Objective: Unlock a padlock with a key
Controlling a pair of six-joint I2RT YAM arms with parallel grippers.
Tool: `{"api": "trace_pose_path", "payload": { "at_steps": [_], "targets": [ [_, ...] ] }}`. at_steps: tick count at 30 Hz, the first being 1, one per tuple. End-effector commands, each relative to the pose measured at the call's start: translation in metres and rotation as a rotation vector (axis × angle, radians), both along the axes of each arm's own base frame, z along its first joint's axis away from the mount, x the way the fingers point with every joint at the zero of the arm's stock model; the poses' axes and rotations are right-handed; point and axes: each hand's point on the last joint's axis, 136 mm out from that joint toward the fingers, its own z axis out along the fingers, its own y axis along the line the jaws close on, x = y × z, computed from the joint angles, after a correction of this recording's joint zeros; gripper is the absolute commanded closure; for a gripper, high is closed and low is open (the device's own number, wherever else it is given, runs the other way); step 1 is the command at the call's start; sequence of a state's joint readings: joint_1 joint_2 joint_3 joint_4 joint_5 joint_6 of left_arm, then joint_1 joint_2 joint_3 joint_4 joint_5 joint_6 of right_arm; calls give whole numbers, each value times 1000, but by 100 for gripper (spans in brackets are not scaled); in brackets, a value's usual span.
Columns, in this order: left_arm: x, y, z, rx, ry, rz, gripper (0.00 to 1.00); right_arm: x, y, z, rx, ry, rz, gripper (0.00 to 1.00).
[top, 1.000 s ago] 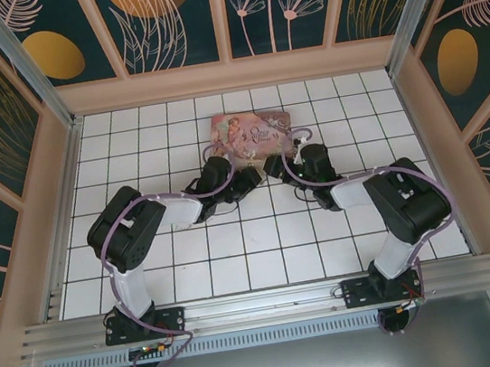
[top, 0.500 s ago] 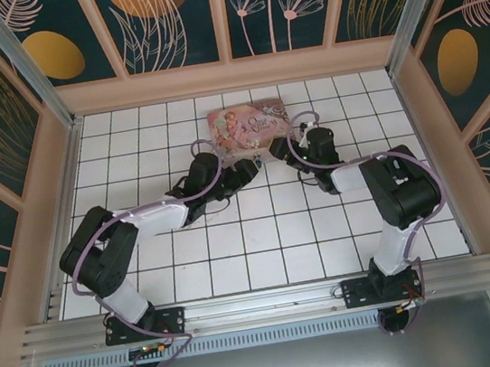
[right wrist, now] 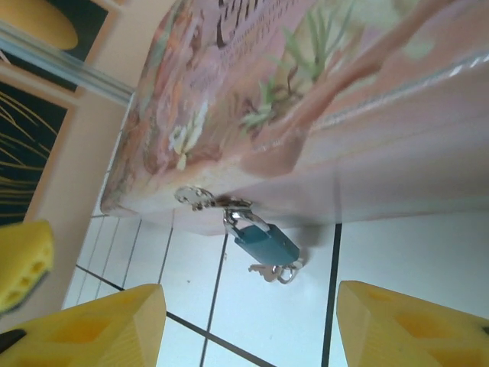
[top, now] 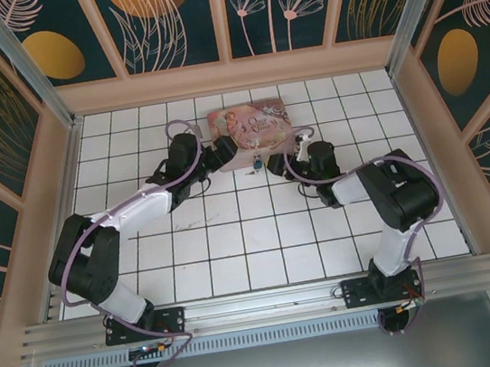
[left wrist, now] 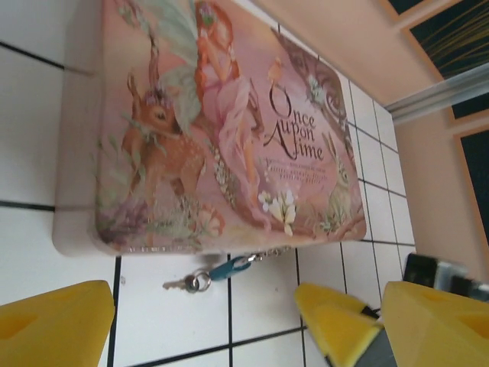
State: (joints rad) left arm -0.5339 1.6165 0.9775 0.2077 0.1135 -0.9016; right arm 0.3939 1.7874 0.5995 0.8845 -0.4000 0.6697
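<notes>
- My right pincer point(right wrist: 248, 306) is spread wide and empty, low over the tabletop point(right wrist: 290, 329). I judge this to be lining up for a pick, not yet a grasp.
- Just ahead of it, centred in the gap, the padlock point(right wrist: 265, 241) lies on the tile. Its shackle is hooked through the clasp point(right wrist: 200, 197) of the tin box point(right wrist: 328, 115) — that tether is why it sits tight under the tin's side.
- The key point(right wrist: 263, 269) touches the padlock's nearer end, on a small ring point(right wrist: 289, 274). Whether it already sits in the keyhole I cannot tell.
- My left pincer point(left wrist: 244, 313) is also spread and holds nothing, with the lock just ahead of it and slightly left of its middle.
- There is bare tile on either side of the lock, but the tin closes off the far side. My left pincer's yellow finger point(right wrist: 23, 260) sits off to the left of my right pincer — crowding seems likely.
- Beyond the tin, open tiles run to the enclosure wall point(top: 230, 76).
</notes>
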Motion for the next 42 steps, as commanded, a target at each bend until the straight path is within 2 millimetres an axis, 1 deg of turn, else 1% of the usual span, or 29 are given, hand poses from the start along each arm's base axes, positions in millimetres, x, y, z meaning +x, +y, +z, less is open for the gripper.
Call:
{"api": "trace_pose_path", "payload": {
  "at_steps": [1,3,6,15,20,23,25,26,28,30,33,37,42],
  "targets": [
    [6,3,18,9,-43,4,10,5,14,3,9,-78,48,39],
    [7,2,17,6,-39,2,10,8,17,-6,7,-69,52,39],
    [7,1,16,-1,-36,-2,10,11,21,-12,17,-74,64,39],
    [10,-2,8,-10,-21,-8,10,18,43,-19,14,-77,124,41],
    [12,-4,7,-16,-17,-11,10,22,46,-25,2,-68,126,43],
    [12,-5,5,-19,-13,-12,10,24,45,-30,-3,-59,115,50],
    [13,-5,4,-20,-10,-13,10,24,44,-33,-7,-53,110,61],
    [13,-5,3,-20,-8,-13,10,24,43,-35,-12,-47,106,69],
    [13,-5,3,-21,-8,-12,10,24,41,-37,-15,-38,105,81],
    [12,-5,3,-21,-8,-14,10,22,37,-38,-17,-32,103,90],
    [11,-5,2,-21,-6,-18,10,19,31,-41,-17,-17,107,100],
    [9,-5,1,-23,-5,-22,10,15,24,-40,-24,-7,110,100],
    [7,-6,1,-19,-6,-36,10,2,17,-29,-28,-18,121,100]
  ]
}}
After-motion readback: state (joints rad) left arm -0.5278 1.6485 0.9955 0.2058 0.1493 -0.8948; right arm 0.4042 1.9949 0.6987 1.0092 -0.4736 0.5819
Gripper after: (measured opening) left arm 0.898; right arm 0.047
